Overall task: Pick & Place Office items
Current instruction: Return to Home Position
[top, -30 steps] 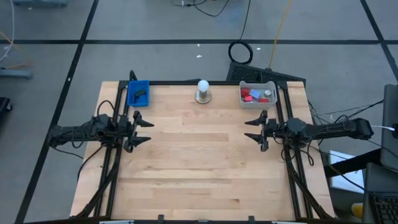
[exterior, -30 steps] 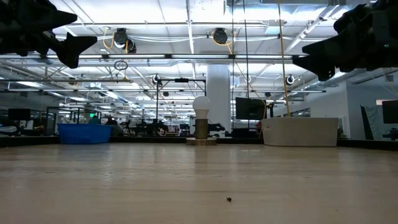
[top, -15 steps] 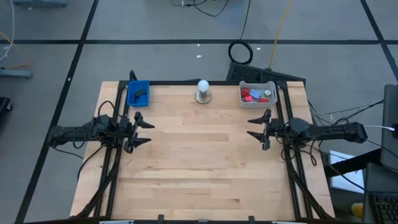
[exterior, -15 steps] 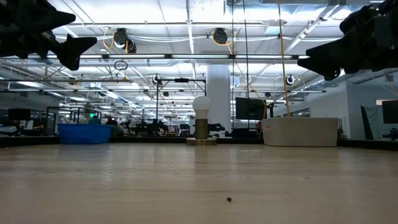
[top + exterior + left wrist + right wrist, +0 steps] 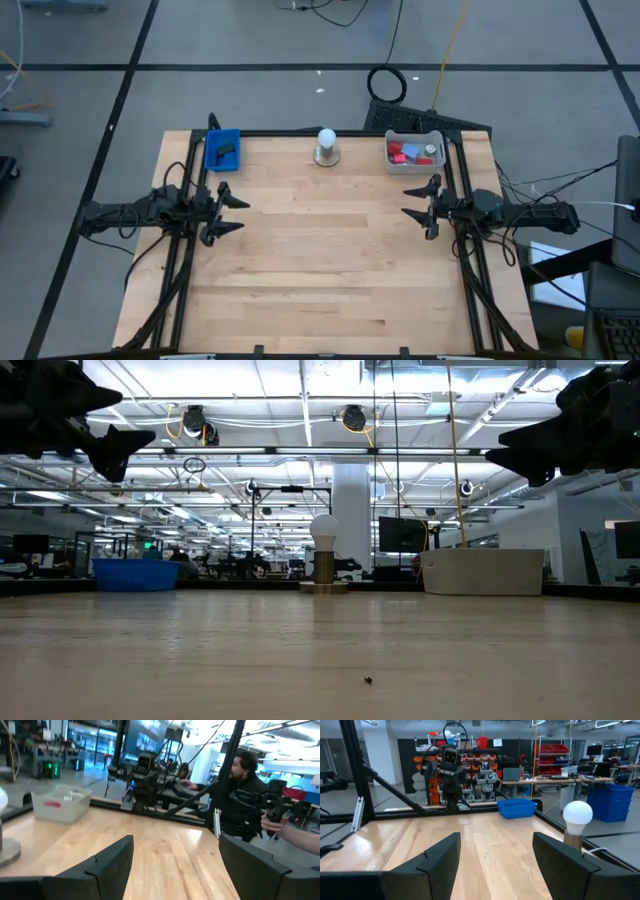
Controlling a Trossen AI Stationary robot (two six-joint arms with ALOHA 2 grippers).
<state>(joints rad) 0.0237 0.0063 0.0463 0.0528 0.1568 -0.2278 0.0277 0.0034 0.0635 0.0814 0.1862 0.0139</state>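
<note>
The office items (image 5: 414, 153), red and light-blue pieces among them, lie in the grey tray (image 5: 414, 135) at the table's far right. A dark piece (image 5: 227, 152) lies in the blue tray (image 5: 221, 149) at the far left. My left gripper (image 5: 232, 213) hovers open over the table's left side, above the surface. My right gripper (image 5: 420, 213) hovers open over the right side, just short of the grey tray's near side. In the left wrist view the grey tray (image 5: 61, 802) shows a red item (image 5: 52, 804) inside.
A white light bulb on a round base (image 5: 326, 146) stands at the far edge's middle. The black frame rails (image 5: 188, 170) run along the table's left and right sides. A person (image 5: 245, 785) sits beyond the table's right side.
My right gripper has drawn back toward the table's right edge, staying open. My left gripper has hardly moved.
</note>
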